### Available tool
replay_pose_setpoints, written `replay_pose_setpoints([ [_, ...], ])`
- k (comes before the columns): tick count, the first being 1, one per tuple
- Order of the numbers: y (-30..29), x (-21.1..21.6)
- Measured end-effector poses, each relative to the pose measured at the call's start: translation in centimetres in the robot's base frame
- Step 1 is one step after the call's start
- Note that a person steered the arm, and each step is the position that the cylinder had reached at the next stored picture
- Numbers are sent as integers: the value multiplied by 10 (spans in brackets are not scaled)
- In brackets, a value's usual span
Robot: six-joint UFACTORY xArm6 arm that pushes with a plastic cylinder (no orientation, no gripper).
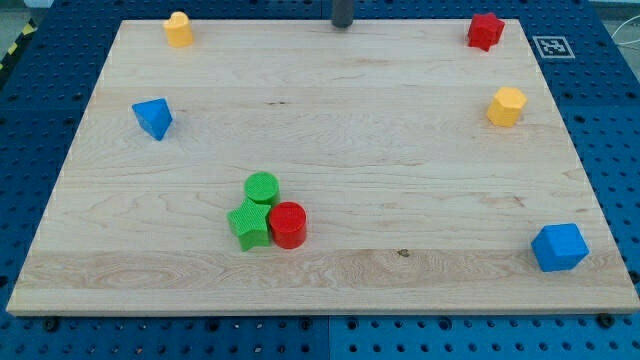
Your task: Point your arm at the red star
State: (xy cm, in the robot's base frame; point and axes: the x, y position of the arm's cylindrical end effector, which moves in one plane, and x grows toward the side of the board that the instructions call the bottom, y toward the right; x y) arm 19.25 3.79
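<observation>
One short stretch of bare wood along the upper edge of the frame is what the coming move turns on: my tip (342,26) stands at the top centre of the tabletop (330,130), and the red star (485,31) lies to its right at nearly the same height, in the upper right corner. The tool is a plain rod with nothing to spread or press together, and it touches no block. No block lies between the tip and the star, so I judge a sideways slide toward the frame's right would suffice. The yellow hexagonal block (506,106) sits just below the star, near enough to mind. Well apart are the yellow block (178,29) at upper left, the blue triangular block (153,118), the blue block (559,247) at lower right, and the touching cluster of green cylinder (262,187), green star (249,224) and red cylinder (288,224).
</observation>
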Motion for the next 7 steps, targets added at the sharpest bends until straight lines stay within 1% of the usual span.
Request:
replay_pose_setpoints([
  [1,34,13],
  [3,116,72],
  [4,177,82],
  [5,247,82],
  [6,304,73],
  [7,307,47],
])
